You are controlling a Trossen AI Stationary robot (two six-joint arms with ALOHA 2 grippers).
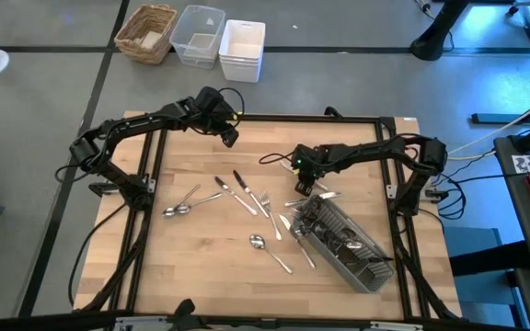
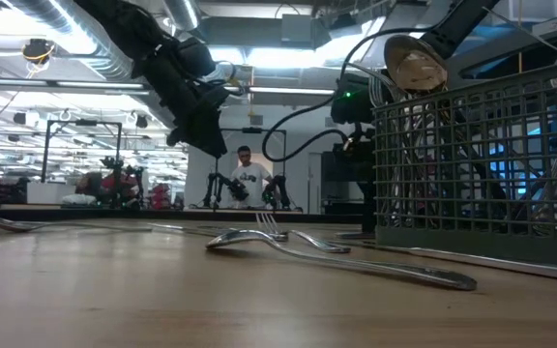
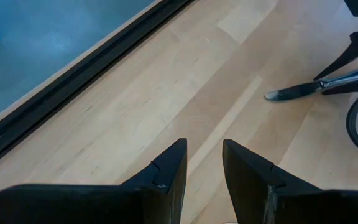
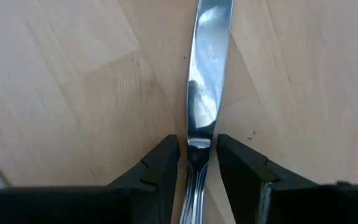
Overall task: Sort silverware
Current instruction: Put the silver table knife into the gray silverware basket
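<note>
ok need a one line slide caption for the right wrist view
Right gripper straddles a table knife lying on the wooden table, fingers on either side of it near the handle.

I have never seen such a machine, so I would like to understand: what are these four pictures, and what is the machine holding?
It is a robot with two dark arms at a wooden table. One camera looks down from above, one looks level across the table top, and one sits on each wrist.

Loose silverware lies on the table, and more stands in a grey caddy.

The right gripper is low near the caddy, and a table knife sits between its fingers. Whether the fingers already press on it, I cannot tell. The left gripper waits at the far edge of the table, open and holding nothing.
</note>
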